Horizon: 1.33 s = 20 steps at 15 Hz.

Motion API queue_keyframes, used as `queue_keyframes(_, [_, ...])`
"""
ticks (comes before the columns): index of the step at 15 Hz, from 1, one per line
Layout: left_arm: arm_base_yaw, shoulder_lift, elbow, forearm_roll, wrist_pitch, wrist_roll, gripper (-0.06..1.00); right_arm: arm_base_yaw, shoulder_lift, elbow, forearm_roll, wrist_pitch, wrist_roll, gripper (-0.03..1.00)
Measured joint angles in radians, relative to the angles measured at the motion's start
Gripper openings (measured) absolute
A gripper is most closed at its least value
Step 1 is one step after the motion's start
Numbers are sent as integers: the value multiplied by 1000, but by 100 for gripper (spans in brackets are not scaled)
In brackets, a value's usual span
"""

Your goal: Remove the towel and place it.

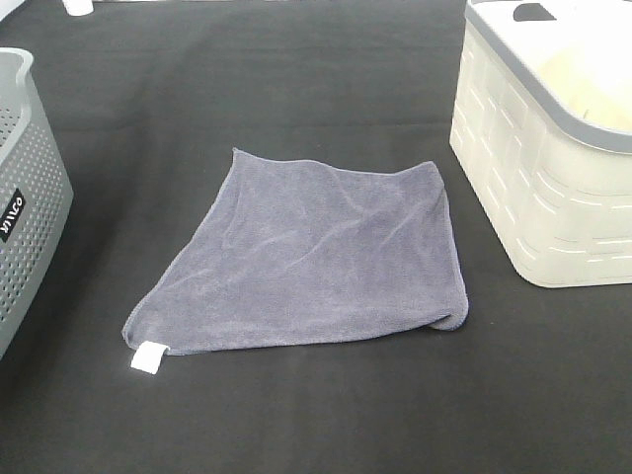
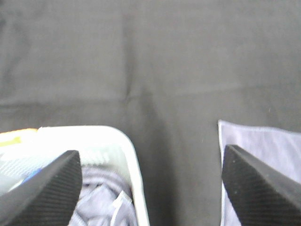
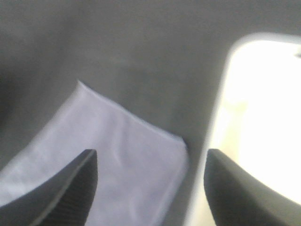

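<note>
- Plainly, the left gripper has its jaws spread wide with nothing between them; below the gap lies bare black tabletop.
- Under one left fingertip sits a pale-rimmed basket with bluish-grey cloth bunched inside it; beneath the other fingertip an edge of the towel shows.
- Likewise the right gripper has its jaws parted and empty, hanging over a far corner of the towel, with the bright rim of the cream bin just beside that corner.
- Only the high camera shows the whole towel: it lies spread flat near the middle of the worktop, with shallow wrinkles, apart from both containers.
- Its small white tag points toward the near left corner of the worktop; the opposite corner points toward the cream bin at the far right.
- Its longest line runs along that diagonal, from near left to far right.
- Neither arm appears in the high view.
- The grey perforated basket stands at the left edge; the cloth inside shows only in the left wrist view.
</note>
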State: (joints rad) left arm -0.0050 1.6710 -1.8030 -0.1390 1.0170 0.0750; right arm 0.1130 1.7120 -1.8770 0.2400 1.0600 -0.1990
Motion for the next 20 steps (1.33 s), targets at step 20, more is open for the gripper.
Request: queue_keyframes(20, [17,-545,738,-10,190,-147,76,0,-604,728,-247,162,119,65])
